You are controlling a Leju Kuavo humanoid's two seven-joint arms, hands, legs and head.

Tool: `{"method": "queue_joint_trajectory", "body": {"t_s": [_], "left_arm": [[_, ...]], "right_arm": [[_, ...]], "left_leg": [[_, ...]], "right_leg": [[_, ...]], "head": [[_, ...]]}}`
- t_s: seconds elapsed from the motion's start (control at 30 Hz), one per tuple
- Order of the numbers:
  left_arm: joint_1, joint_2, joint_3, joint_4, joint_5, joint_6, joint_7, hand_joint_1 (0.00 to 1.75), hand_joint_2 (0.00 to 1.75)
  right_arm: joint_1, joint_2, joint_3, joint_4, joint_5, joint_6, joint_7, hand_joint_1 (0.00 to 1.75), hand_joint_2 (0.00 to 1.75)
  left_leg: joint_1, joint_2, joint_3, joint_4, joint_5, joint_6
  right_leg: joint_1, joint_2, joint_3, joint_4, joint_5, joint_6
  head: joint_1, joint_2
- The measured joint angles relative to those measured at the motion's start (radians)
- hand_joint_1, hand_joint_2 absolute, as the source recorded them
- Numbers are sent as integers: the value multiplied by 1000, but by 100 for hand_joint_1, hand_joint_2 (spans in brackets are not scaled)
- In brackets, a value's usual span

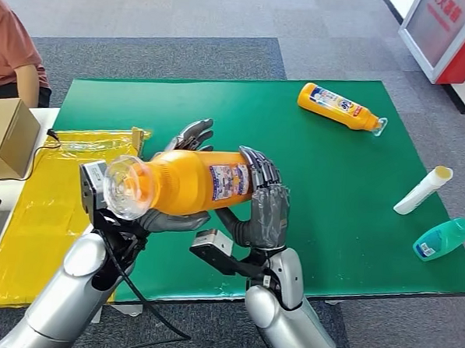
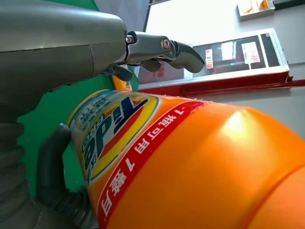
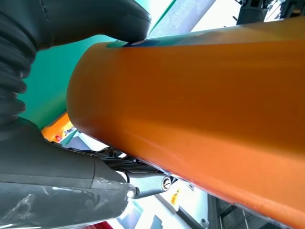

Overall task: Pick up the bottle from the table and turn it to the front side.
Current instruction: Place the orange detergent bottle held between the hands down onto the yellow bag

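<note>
Held lengthwise above the green worktop (image 1: 345, 227): left hand (image 1: 180, 179) cupping the neck end, orange bottle (image 1: 188, 183) glossy, rigid, likely slippery and moderately heavy, right hand (image 1: 263, 211) wrapped round the base, better gripped on the label band.

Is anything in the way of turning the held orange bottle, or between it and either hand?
Nothing visible. The orange bottle is lifted above the green mat, gripped by the right hand, the left hand open around it. The other bottles lie well off to the right.
</note>
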Motion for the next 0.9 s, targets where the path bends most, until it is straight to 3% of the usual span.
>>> {"method": "queue_joint_trajectory", "body": {"t_s": [0.13, 0.27, 0.8, 0.9], "left_arm": [[0, 0, -4, 0, -5, 0, 0, 0, 175], [0, 0, -10, 0, -7, -6, 0, 173, 175], [-5, -3, -7, 0, 27, -48, -21, 175, 175], [-4, -3, -7, 1, 24, -48, -22, 175, 175]], "right_arm": [[0, 0, 8, 2, 12, -2, 6, 175, 175], [-1, 0, 18, 5, 11, 4, 8, 175, 175], [1, 8, 44, 7, -37, 34, 6, 175, 175], [3, 8, 44, 7, -60, 41, 5, 44, 175]], "left_leg": [[0, 0, 0, 0, 0, 0], [0, 0, 0, 0, 0, 0], [0, 0, 0, 0, 0, 0], [0, 0, 0, 0, 0, 0]], "right_leg": [[0, 0, 0, 0, 0, 0], [0, 0, 0, 0, 0, 0], [0, 0, 0, 0, 0, 0], [0, 0, 0, 0, 0, 0]], "head": [[0, 0], [0, 0], [0, 0], [0, 0]]}}
